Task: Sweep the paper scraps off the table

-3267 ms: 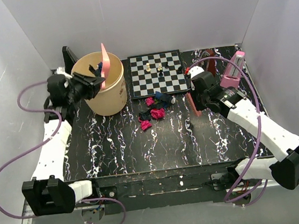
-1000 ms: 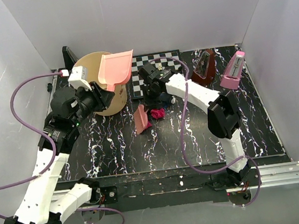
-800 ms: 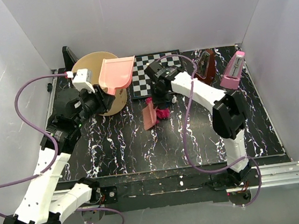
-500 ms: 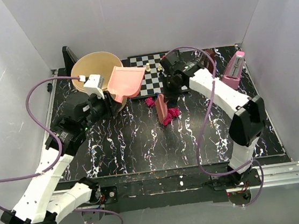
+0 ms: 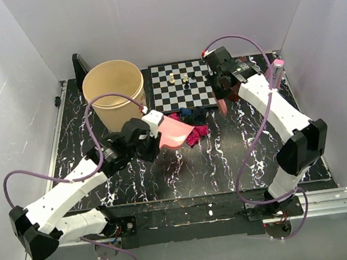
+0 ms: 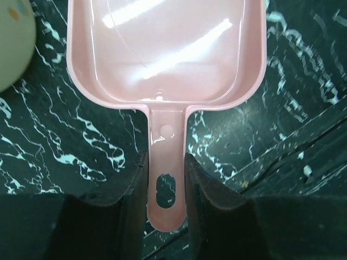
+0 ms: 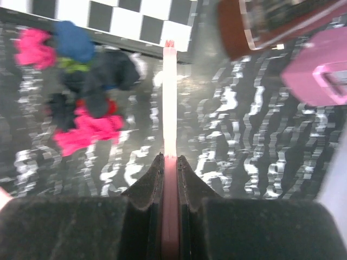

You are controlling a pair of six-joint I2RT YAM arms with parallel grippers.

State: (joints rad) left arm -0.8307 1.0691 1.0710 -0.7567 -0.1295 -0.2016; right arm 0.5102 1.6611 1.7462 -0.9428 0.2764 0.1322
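L gripper (image 6: pixel 167 179) clamps the pink dustpan (image 6: pixel 168 49) by its handle. Vs half a sec ago it's come down from beside the bucket (image 5: pixel 114 93) and sits well above the table (image 5: pixel 215 163), mouth just left of the paper scraps (image 5: pixel 188 123). R gripper (image 7: pixel 169 162) is pinched tight on the pink brush (image 7: pixel 170 97), which I've swung out of mid-pile to its right, by the chessboard (image 5: pixel 181 86) corner. Scraps are bunched btwn pan & brush, at the board's near edge.
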